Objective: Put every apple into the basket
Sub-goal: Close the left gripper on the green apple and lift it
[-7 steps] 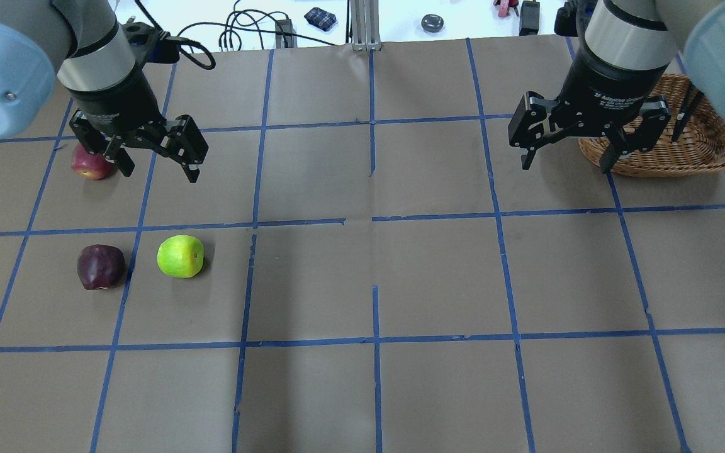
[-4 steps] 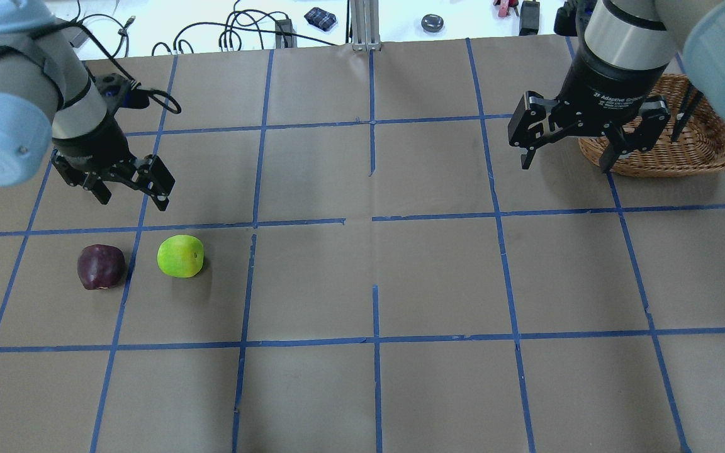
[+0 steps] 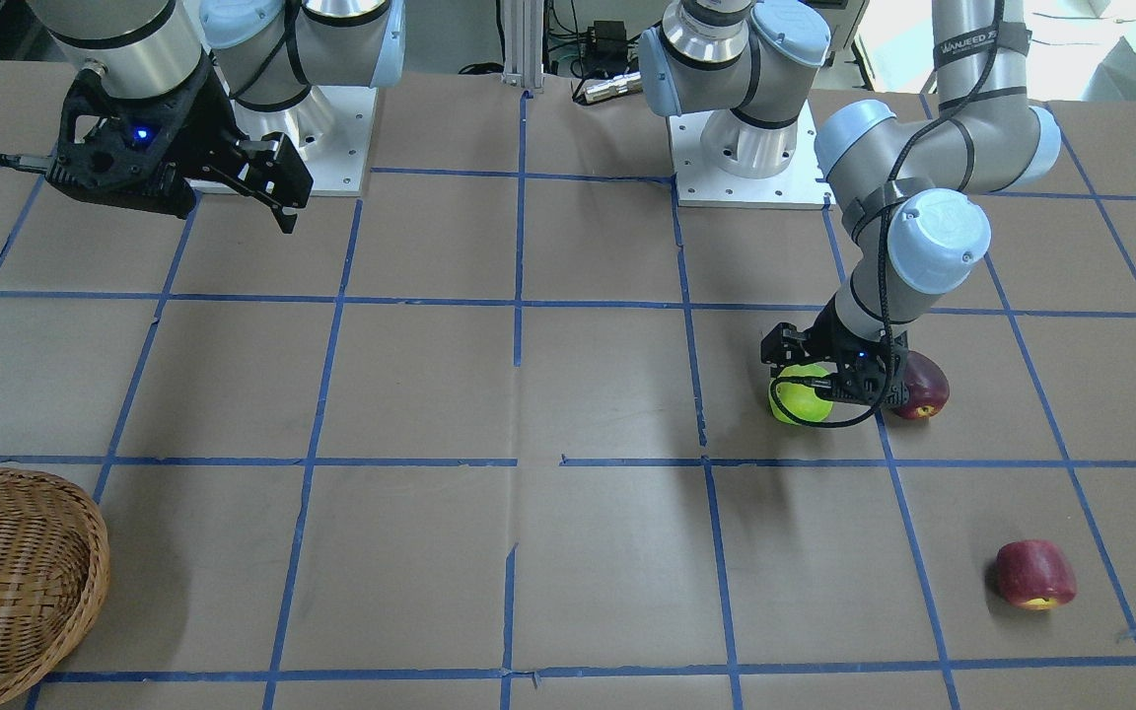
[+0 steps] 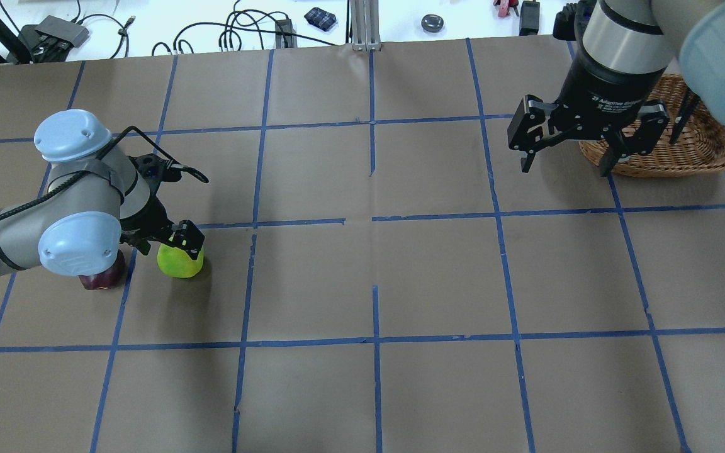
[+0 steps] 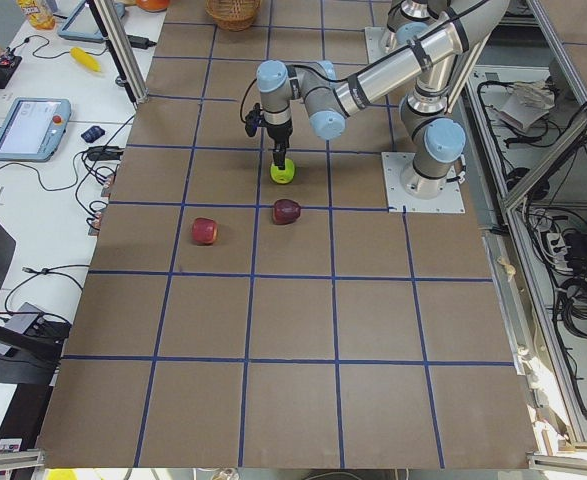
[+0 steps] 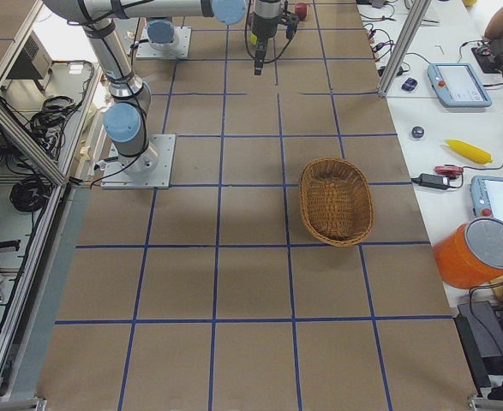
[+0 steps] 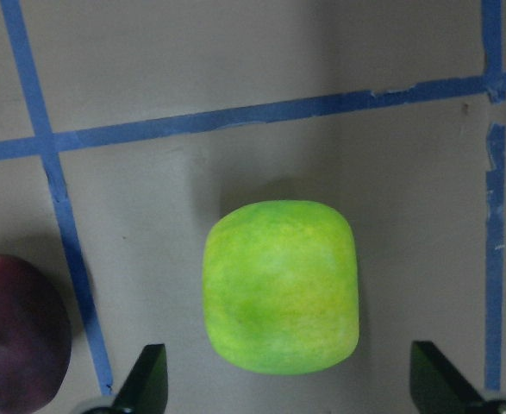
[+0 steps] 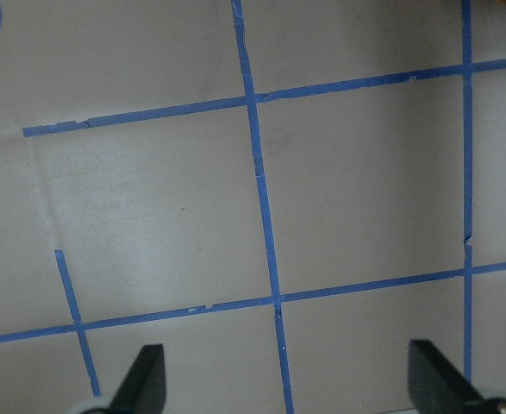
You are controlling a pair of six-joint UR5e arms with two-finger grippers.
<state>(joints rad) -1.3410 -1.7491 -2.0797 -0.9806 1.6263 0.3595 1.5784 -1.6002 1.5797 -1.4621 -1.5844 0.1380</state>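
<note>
The apples all lie on the surface (image 4: 438, 277), outside the basket (image 4: 683, 160). The left claw (image 7: 289, 379) is spread wide and lowered over the green apple (image 7: 280, 286). Its jaws stand one on each side of the fruit. The wrist view shows a gap of surface on both sides, so the claw grips nothing and touches nothing.

Just outside the claw's left finger sits the dark maroon apple (image 7: 15, 332), with a strip of blue tape between it and the green one. The left arm's wrist hangs over the maroon apple and hides most of it from overhead. The lighter red apple (image 3: 1034, 573) rests well apart, beyond the claw on the side away from the robot's base and a little to its left.

The right claw (image 4: 565, 168) is also wide open, nothing between its jaws, held high above the surface. The basket lies beyond it, away from the robot's base, and far across the surface to the right of the left claw.

The green apple is bright lime, smooth and squarish, with a faint yellow tinge. The red one shows a yellow patch low on its side.
</note>
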